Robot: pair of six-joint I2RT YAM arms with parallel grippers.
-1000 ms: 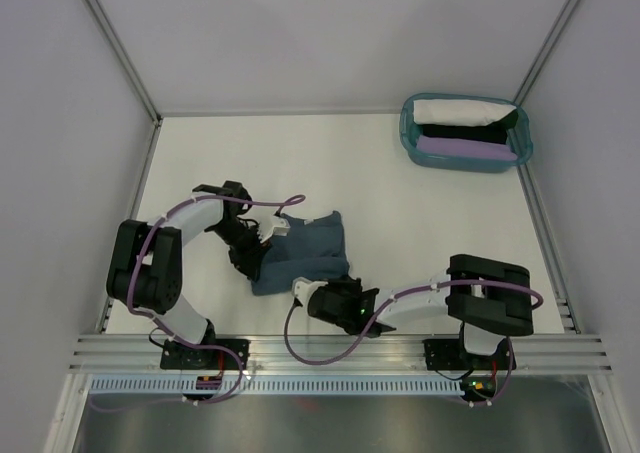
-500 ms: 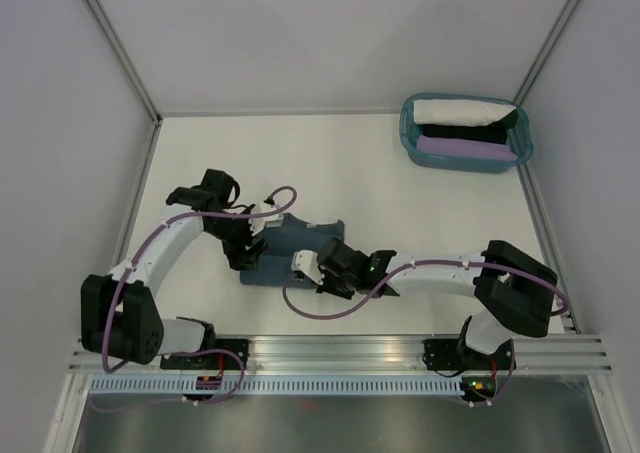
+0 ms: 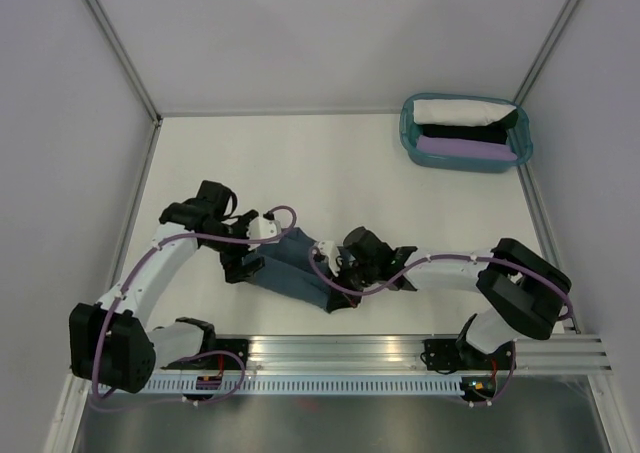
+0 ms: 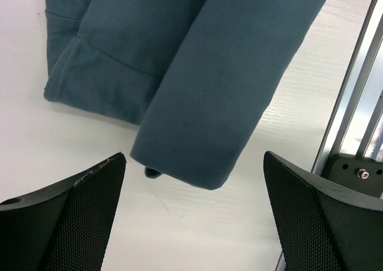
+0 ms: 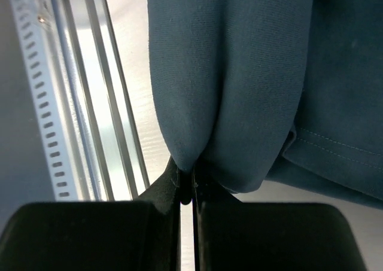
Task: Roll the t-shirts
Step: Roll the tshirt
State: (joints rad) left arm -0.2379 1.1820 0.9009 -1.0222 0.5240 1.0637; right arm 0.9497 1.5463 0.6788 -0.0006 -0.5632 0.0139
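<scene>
From above, the slate-blue cotton t-shirt [image 3: 290, 268] lies as a narrow, partly rolled bundle on the white table [image 3: 400, 203], toward 7 o'clock from the table's middle and near the aluminium rail [image 3: 400, 345]. The left gripper [image 3: 243, 265] sits at the bundle's 9 o'clock end, and the right gripper [image 3: 330, 275] at its 3 o'clock side. A teal plastic basket [image 3: 407, 133] holding folded white, black and lilac cloth stands in the 2 o'clock corner, well apart.

In the left wrist view, the left gripper [image 4: 192, 181] is spread wide and grasps nothing. Its black textured fingers [image 4: 66, 217] flank a rounded fold of the t-shirt [image 4: 209, 85], with the rail [image 4: 353, 103] at 3 o'clock.

In the right wrist view, the right gripper [image 5: 187, 190] is clenched on a pinched fold of the t-shirt [image 5: 239, 73], which bulges toward 12 o'clock. The rail [image 5: 90, 73] runs at 9 o'clock.
</scene>
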